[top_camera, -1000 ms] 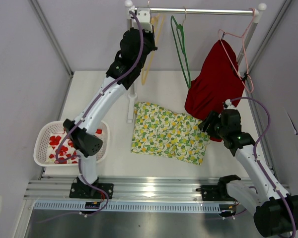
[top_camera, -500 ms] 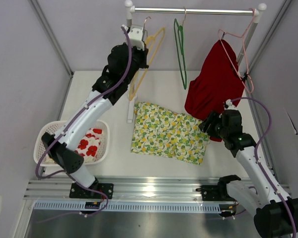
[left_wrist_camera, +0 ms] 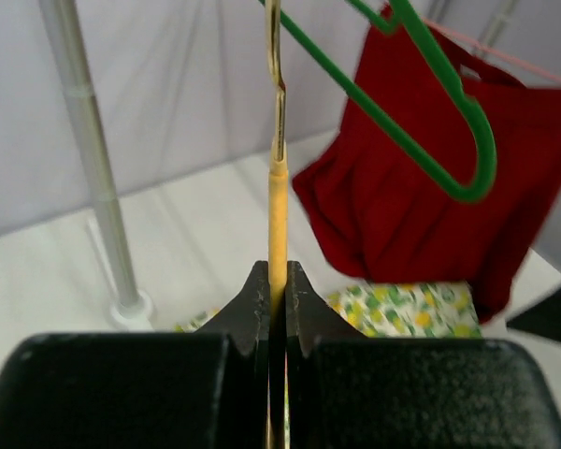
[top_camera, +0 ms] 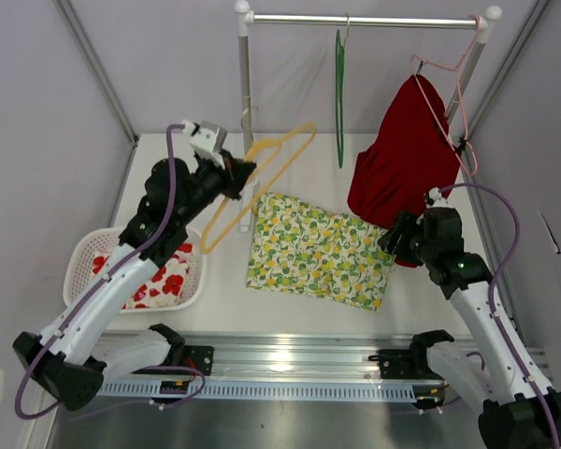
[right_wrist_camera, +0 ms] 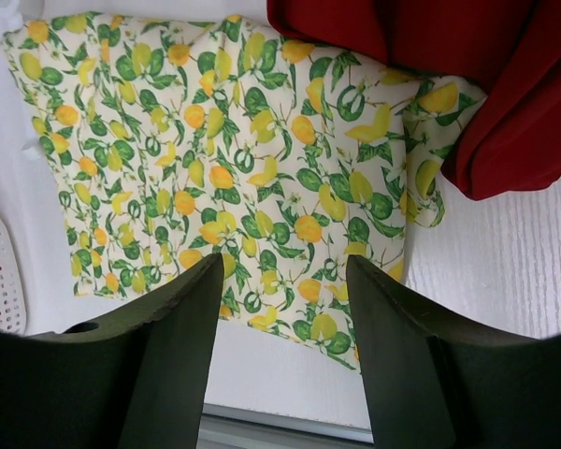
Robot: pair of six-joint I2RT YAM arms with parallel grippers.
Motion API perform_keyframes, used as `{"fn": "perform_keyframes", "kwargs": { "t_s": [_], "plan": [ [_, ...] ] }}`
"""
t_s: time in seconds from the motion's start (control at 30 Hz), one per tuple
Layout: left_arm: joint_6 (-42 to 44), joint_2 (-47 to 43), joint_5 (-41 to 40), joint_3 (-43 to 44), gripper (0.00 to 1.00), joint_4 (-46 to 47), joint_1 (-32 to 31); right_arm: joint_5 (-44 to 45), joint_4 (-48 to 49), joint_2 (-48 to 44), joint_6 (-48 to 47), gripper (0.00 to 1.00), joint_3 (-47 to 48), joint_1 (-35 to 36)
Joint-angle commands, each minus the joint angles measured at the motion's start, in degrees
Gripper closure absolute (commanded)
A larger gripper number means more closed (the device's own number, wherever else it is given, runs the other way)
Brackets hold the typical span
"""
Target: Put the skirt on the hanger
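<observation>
The lemon-print skirt [top_camera: 316, 248] lies flat on the white table, also in the right wrist view [right_wrist_camera: 234, 159]. My left gripper [top_camera: 240, 172] is shut on a yellow hanger [top_camera: 257, 182], held off the rail above the table left of the skirt; in the left wrist view the hanger's neck [left_wrist_camera: 278, 201] runs up between the closed jaws. My right gripper [top_camera: 393, 241] is open and empty, hovering over the skirt's right edge [right_wrist_camera: 285, 271].
A clothes rail [top_camera: 365, 20] stands at the back with a green hanger [top_camera: 338, 98] and a pink hanger [top_camera: 458, 79] carrying a red garment [top_camera: 402, 159]. The rail's left post [top_camera: 245, 103] rises beside the yellow hanger. A white basket [top_camera: 84, 257] with floral cloth sits left.
My left arm has lifted the yellow hanger off the rail and swung it down and to the left, towards the table. The right arm has barely moved.
</observation>
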Motion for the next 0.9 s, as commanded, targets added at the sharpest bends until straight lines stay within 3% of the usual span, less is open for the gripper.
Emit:
{"fn": "perform_keyframes", "kwargs": {
  "t_s": [0.0,0.27,0.37,0.63,0.87],
  "plan": [
    [-5.7,-4.8,14.9,-9.1,1.0,2.3,0.8,0.4,-4.1,-2.4,-2.1,0.39,5.0,0.0],
    [-12.4,-13.8,23.6,-26.4,1.0,6.4,0.9,-0.7,-7.3,-3.0,-1.7,0.4,7.3,0.9],
    [-16.1,-14.1,30.2,-32.1,1.0,13.9,0.6,-0.1,-8.1,-2.8,-1.5,0.4,8.0,2.1],
    [-22.6,-7.2,35.9,-38.8,1.0,30.5,-6.1,3.4,-10.9,-3.0,0.0,0.41,10.4,6.9],
    [-22.1,4.5,36.1,-37.6,1.0,36.3,-11.5,7.9,-13.3,-4.0,2.7,0.41,10.3,11.9]
  ]
}}
